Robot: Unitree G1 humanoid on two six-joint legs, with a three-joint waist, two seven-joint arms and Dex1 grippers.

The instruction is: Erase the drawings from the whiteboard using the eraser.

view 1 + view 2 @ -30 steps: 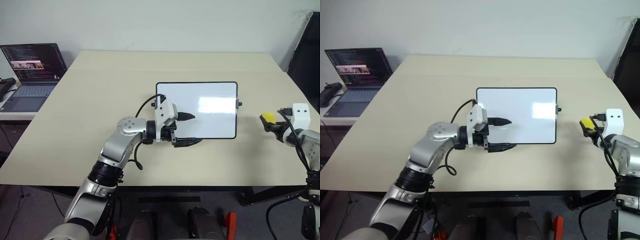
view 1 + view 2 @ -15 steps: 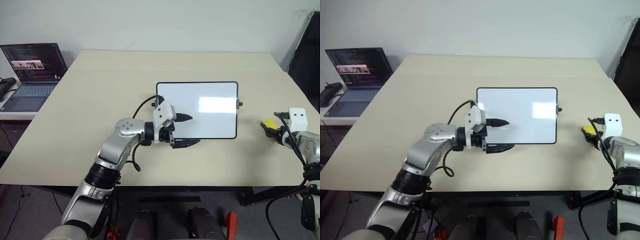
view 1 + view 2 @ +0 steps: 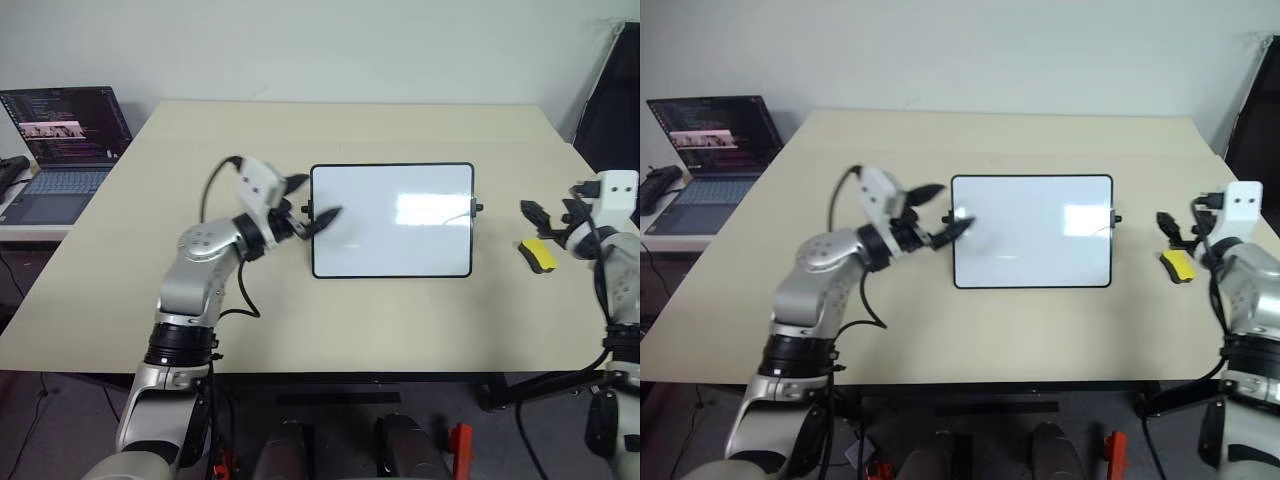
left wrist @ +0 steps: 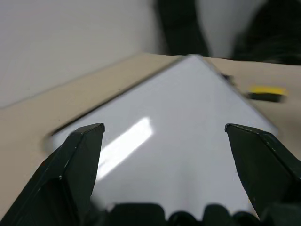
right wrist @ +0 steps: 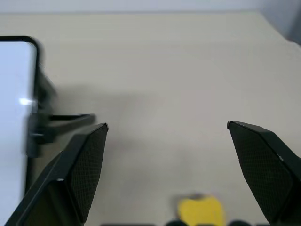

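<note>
The eraser point(image 3: 538, 254) now lies on the table point(image 3: 200, 140), to the right of the whiteboard point(image 3: 392, 220) and apart from it; a second ago it sat pinched in the right gripper point(image 3: 552, 220), and half a second ago it was low at the tabletop between those fingers. That gripper has since let go and lifted: its two black fingers stand spread wide just above and behind the yellow block, not touching it, and the right wrist view shows the eraser point(image 5: 199, 210) on bare tabletop between the parted fingers. The left gripper point(image 3: 310, 207) has moved too. Earlier it reached across the board's lower left part, with one finger over the white surface and the other along the bottom frame; now the arm has swung out to the left, and the gripper hangs at the board's left edge near the small black knob, fingers apart, as the left wrist view also shows with the white surface between them. The whiteboard lies in about the same place at mid-table, its white face showing only glare. The laptop point(image 3: 62, 150) stays on the side table at far left.
</note>
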